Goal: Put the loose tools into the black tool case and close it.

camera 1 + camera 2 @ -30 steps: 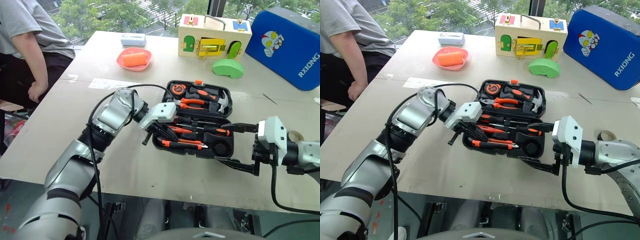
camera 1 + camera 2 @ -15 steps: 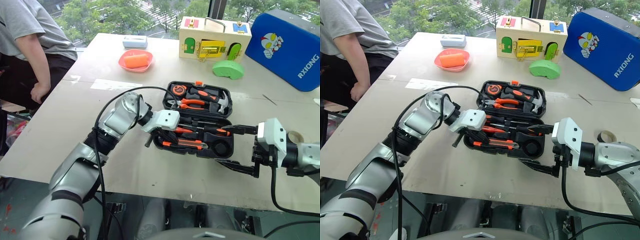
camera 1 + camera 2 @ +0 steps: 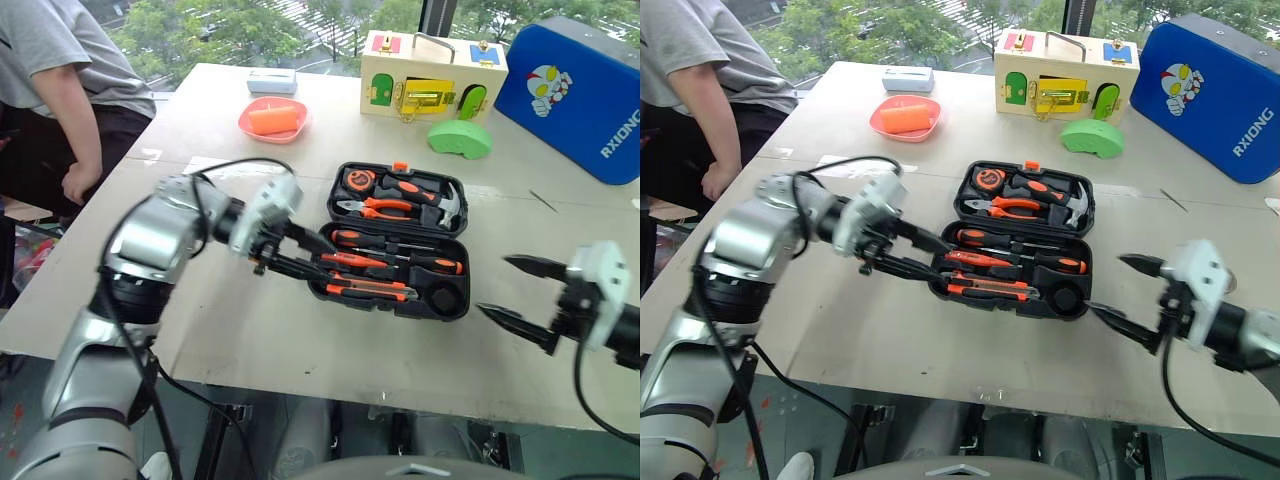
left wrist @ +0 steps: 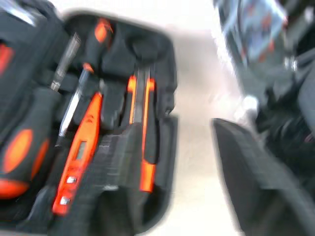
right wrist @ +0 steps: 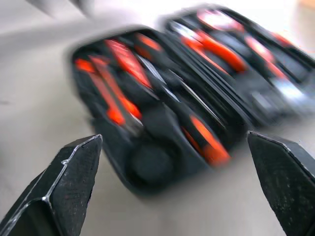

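Claws [image 3: 300,252] spread over pale table [image 3: 200,130] — windows beyond.

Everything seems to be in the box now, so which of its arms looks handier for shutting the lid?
Probably the left. Its end effector hangs open at the black tool case's left end, by the near tray. The right end effector, also open, sits clear of the case's right side.

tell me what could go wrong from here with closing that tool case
1. The black tool case lies fully open, and the left gripper hangs at its near-left corner; a lid swung shut could catch those fingers.
2. The utility knife and long screwdrivers look seated, but if one sits proud of its recess the lid may not latch.
3. The right gripper is open beside the case; a one-sided push could slide it across the table.
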You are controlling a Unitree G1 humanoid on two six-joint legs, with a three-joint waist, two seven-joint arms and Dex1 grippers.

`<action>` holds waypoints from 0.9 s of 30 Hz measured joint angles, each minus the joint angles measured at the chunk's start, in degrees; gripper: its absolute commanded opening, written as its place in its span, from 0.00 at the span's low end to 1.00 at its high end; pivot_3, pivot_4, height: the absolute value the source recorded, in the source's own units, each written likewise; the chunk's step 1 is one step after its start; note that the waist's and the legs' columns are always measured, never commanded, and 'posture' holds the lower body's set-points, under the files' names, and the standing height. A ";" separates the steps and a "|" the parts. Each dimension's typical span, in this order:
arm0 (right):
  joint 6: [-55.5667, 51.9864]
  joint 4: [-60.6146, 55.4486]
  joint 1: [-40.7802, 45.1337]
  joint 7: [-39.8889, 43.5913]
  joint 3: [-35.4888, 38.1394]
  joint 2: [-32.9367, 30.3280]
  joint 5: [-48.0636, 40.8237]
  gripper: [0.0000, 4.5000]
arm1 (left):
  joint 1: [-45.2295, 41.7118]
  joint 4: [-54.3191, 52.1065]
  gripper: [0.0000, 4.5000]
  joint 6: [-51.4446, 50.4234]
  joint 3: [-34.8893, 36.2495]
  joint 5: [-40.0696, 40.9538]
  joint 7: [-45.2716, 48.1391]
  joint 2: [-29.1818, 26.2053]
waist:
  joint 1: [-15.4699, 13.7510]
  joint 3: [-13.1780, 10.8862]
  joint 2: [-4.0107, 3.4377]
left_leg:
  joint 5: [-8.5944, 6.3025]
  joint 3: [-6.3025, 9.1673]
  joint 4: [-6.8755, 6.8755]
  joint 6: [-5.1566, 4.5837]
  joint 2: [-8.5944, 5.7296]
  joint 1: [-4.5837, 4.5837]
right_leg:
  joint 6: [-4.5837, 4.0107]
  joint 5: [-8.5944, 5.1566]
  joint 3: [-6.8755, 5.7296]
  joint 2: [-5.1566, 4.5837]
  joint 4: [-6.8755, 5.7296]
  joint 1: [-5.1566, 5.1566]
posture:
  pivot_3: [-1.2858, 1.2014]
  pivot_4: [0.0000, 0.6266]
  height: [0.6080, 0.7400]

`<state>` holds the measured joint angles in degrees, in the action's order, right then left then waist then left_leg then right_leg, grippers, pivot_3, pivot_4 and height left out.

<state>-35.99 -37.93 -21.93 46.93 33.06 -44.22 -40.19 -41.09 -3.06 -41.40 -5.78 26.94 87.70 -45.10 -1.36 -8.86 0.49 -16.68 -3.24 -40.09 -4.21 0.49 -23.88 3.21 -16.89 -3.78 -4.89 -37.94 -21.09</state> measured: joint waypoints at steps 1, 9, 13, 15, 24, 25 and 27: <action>-0.03 0.53 -2.89 0.22 2.74 0.70 -0.02 1.00 | 0.85 -1.39 1.00 -1.61 1.77 1.49 -1.69 -0.02 | 0.05 0.00 0.00 | -0.01 0.00 0.00 -0.01 -0.01 0.07 | 0.00 0.00 0.01 -0.01 -0.01 0.05 | 0.52 0.24 0.96; 1.01 7.43 -13.85 2.42 18.22 3.61 0.57 1.00 | 6.18 -11.53 1.00 -8.37 6.53 10.00 -9.85 -0.07 | 0.68 0.02 -0.06 | -0.02 0.00 0.01 -0.02 -0.01 0.32 | -0.01 0.00 0.09 0.03 -0.09 0.21 | 0.52 0.24 0.96; 1.48 10.15 -12.71 3.05 18.52 2.16 1.63 1.00 | 6.83 -13.75 1.00 -8.92 7.04 12.21 -11.42 -0.60 | 0.64 0.01 -0.11 | -0.02 0.00 0.04 -0.02 -0.01 0.31 | -0.02 0.00 0.10 0.04 -0.05 0.20 | 0.52 0.24 0.96; 1.71 11.80 -10.58 3.16 17.42 0.34 2.36 1.00 | 7.12 -14.46 1.00 -8.65 6.99 12.59 -11.75 -0.81 | 0.65 0.00 -0.12 | -0.02 -0.01 0.04 -0.02 -0.01 0.32 | -0.02 0.00 0.12 0.06 -0.05 0.21 | 0.52 0.24 0.96; 2.85 28.10 10.83 -0.75 -2.13 -7.42 12.90 0.68 | 7.39 -16.87 1.00 -4.33 3.74 11.24 -14.28 -0.98 | 0.43 -0.04 -0.24 | -0.01 -0.04 0.03 -0.01 -0.04 0.21 | -0.02 0.00 0.15 0.32 -0.02 0.09 | 0.52 0.24 0.96; 3.27 30.53 13.11 -1.23 -4.49 -7.53 14.40 0.58 | 7.24 -17.01 1.00 -4.38 3.27 11.30 -14.32 -1.04 | 0.41 -0.05 -0.25 | -0.01 -0.04 0.03 -0.01 -0.04 0.16 | -0.02 0.00 0.14 0.32 -0.01 0.05 | 0.52 0.24 0.96; 4.09 33.45 15.31 -1.47 -7.23 -7.63 16.30 0.53 | 7.06 -17.19 1.00 -4.51 3.01 11.45 -14.32 -1.36 | 0.44 -0.05 -0.26 | -0.01 -0.05 0.04 -0.01 -0.04 0.14 | 0.00 -0.02 0.14 0.32 0.01 0.04 | 0.52 0.24 0.96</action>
<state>-31.90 -4.48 -6.62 45.46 25.82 -51.85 -23.88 -34.03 -20.26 -45.90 -2.77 38.39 73.38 -46.46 -0.92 -8.91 0.23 -16.69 -3.28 -40.06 -4.22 0.45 -23.74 3.21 -16.90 -3.64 -4.57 -37.93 -21.05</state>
